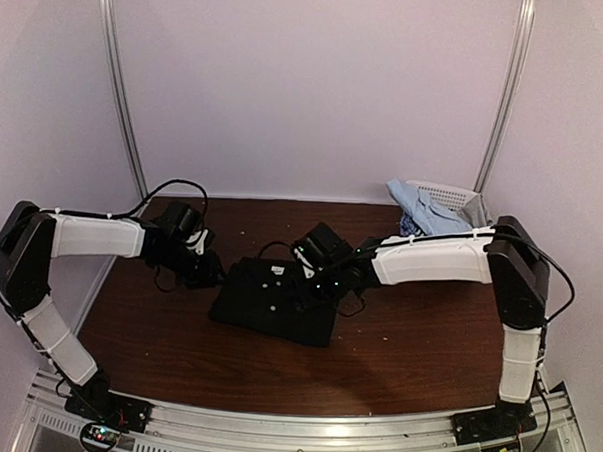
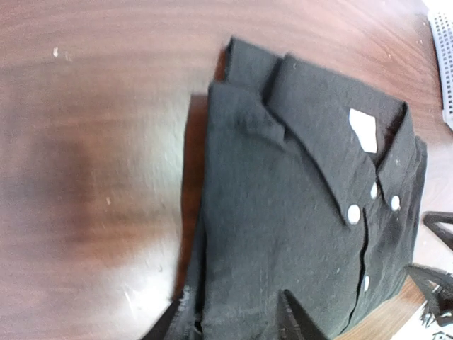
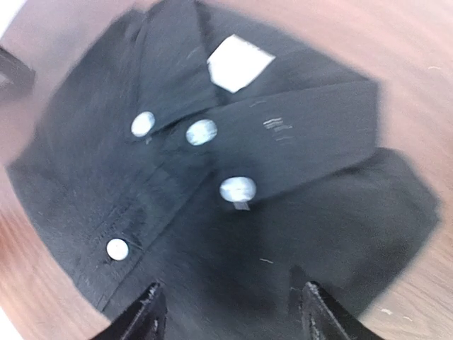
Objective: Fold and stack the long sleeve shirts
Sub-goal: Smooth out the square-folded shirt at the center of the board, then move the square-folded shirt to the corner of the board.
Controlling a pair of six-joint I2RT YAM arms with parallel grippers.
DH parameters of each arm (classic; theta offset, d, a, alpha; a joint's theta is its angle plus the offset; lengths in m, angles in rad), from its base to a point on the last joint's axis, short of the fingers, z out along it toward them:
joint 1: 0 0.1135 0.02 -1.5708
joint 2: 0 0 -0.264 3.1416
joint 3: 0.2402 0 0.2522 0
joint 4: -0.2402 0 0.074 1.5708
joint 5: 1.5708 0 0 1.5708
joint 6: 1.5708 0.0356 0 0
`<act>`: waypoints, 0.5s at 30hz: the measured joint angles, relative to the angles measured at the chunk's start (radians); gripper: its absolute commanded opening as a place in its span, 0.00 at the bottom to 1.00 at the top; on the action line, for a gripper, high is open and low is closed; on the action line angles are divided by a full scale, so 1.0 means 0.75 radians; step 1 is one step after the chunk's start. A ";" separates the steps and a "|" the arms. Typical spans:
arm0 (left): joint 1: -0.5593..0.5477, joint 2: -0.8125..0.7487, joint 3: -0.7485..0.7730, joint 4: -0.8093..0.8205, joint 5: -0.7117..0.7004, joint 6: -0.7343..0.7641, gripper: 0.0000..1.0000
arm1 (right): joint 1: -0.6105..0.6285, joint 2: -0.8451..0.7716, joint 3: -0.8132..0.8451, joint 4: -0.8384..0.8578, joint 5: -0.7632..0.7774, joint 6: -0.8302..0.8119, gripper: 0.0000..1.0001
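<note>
Left wrist: black shirt [image 2: 283,234], neatly folded, pale buttons [image 2: 353,213].

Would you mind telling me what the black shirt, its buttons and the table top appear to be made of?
The black shirt looks like soft woven cloth, matte, perhaps cotton: a fine weave and limp folded edges show. Its buttons are pale and glossy, likely plastic or shell, since they catch the light. The table looks like reddish-brown wood or wood-look laminate, semi-gloss, with grain streaks and soft reflections.

Both arms bent inward, left pincer [image 1: 206,269] and right pincer [image 1: 317,279] angled down, jaws of each parted
</note>
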 measured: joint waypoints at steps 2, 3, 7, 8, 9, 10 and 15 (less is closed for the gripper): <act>0.012 0.021 0.032 -0.005 0.005 0.025 0.48 | -0.035 -0.085 -0.058 0.020 -0.005 0.013 0.71; 0.015 0.039 0.049 -0.008 0.010 0.037 0.50 | -0.050 -0.116 -0.076 0.028 -0.005 0.021 0.72; 0.021 0.113 0.099 -0.023 0.029 0.080 0.51 | -0.120 -0.254 -0.184 0.107 -0.006 0.049 0.73; 0.021 0.139 0.111 -0.027 0.038 0.092 0.51 | -0.135 -0.280 -0.213 0.128 -0.006 0.057 0.73; 0.022 0.155 0.116 -0.027 0.043 0.099 0.51 | -0.148 -0.299 -0.238 0.142 -0.006 0.062 0.74; 0.022 0.172 0.124 -0.032 0.047 0.107 0.51 | -0.163 -0.321 -0.270 0.158 -0.006 0.066 0.74; 0.022 0.237 0.138 -0.038 0.045 0.141 0.51 | -0.197 -0.401 -0.387 0.222 -0.004 0.094 0.75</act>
